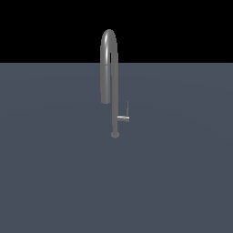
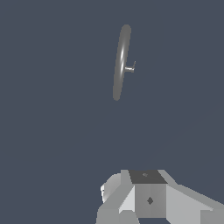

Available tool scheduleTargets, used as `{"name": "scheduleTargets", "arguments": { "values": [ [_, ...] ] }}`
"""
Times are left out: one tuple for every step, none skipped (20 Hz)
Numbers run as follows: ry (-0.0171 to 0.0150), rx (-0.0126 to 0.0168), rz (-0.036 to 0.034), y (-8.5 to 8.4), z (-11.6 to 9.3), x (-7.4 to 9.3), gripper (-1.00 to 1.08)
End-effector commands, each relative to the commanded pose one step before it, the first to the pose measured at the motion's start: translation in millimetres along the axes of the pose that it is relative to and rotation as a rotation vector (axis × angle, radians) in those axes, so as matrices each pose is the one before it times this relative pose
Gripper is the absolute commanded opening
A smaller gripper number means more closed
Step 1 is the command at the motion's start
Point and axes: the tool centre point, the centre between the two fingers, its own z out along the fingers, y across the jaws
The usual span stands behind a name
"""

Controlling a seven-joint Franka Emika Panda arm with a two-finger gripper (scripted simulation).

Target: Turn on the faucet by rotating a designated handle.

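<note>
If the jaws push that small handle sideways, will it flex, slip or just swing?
The handle looks like rigid metal, so probably no flex. Its upright rod is thin and smooth, so contact may slip. It joins the faucet stem, so it likely pivots rather than shifts.

Flat grey-blue floor [image 1: 54, 182] bearing the faucet [image 1: 110, 68] on its round base

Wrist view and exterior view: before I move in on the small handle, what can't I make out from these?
- Pincer: its grey fingers and their tips show only at the bottom of the wrist view; the exterior view shows no arm. Open or shut is unknown.
- Small thin grey L-shaped lever handle: too small in both views to judge its exact angle.
- Tall grey metal gooseneck faucet: foreshortened in the wrist view; its base is not visible there.
</note>
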Motion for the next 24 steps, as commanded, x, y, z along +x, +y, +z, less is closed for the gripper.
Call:
{"name": "scheduleTargets", "arguments": {
  "values": [
    [0.00000,0.00000,0.00000,0.01,0.00,0.00,-1.00],
    [0.00000,0.00000,0.00000,-0.29,-0.07,-0.02,-1.00],
    [-0.00125,0.00137,0.00152,0.29,0.18,0.57,-1.00],
    [-0.00156,0.00173,0.00191,0.01,0.14,0.68,-1.00],
    [-0.00221,0.00244,0.00270,0.03,0.21,0.97,-1.00],
    [-0.00285,0.00314,0.00347,0.05,0.27,1.25,-1.00],
    [-0.00346,0.00382,0.00422,0.03,0.32,1.51,-1.00],
    [-0.00411,0.00453,0.00500,0.05,0.38,1.80,-1.00],
    [-0.00476,0.00526,0.00580,0.07,0.45,2.08,-1.00],
    [-0.00541,0.00597,0.00659,0.07,0.51,2.36,-1.00],
    [-0.00606,0.00669,0.00738,0.07,0.57,2.65,-1.00],
    [-0.00672,0.00742,0.00819,0.08,0.63,2.94,-1.00],
    [-0.00741,0.00818,0.00902,0.10,0.70,3.24,-1.00],
    [-0.00808,0.00892,0.00984,0.10,0.76,3.53,-1.00],
    [-0.00878,0.00969,0.01069,0.11,0.82,3.84,-1.00],
    [-0.00949,0.01048,0.01155,0.13,0.89,4.15,-1.00],
    [-0.01020,0.01127,0.01242,0.14,0.95,4.46,-1.00],
    [-0.01094,0.01209,0.01331,0.16,1.02,4.78,-1.00],
    [-0.01167,0.01291,0.01420,0.16,1.09,5.11,-1.00],
    [-0.01243,0.01375,0.01512,0.17,1.16,5.44,-1.00],
    [-0.01316,0.01457,0.01601,0.18,1.23,5.76,-1.00],
    [-0.01357,0.01504,0.01651,0.19,1.26,5.94,-1.00],
    [-0.01368,0.01517,0.01664,0.20,1.27,5.99,-1.00],
    [-0.01378,0.01530,0.01676,0.19,1.28,6.04,-1.00]
  ]
}}
